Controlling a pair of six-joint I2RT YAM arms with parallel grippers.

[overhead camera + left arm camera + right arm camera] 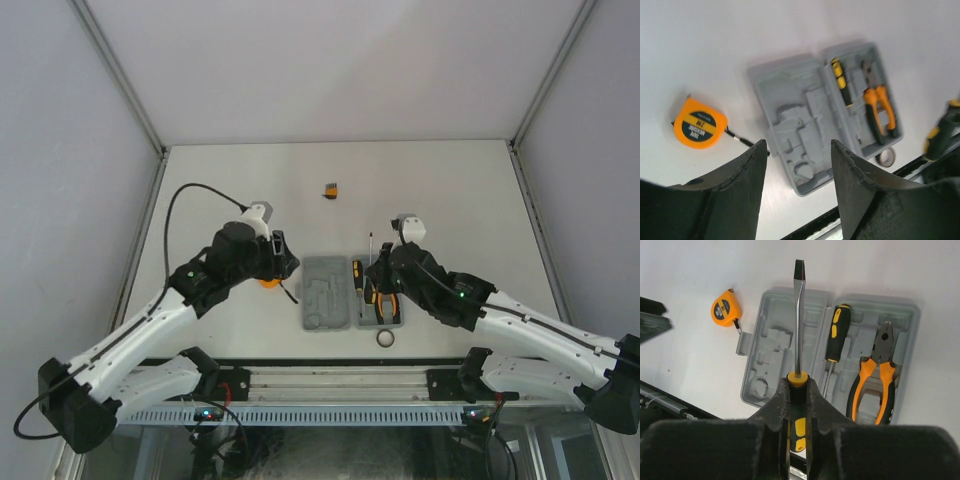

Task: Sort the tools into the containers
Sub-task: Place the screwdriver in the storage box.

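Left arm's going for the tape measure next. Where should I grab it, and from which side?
Take the tape measure across its orange body, coming straight down. It lies flat on the table, label up, so only its narrow rim offers opposing sides. Set the open left gripper across that rim, clear of the black strap trailing toward the case.

Grey case (771, 342), orange tape measure (725, 310), orange-handled pliers (883, 353).

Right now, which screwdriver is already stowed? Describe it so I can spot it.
On the table, find the open grey tool case. In its right half, left of the orange-handled pliers, lies a black-and-yellow screwdriver. The other screwdriver is clamped in the right gripper; this one lies free.
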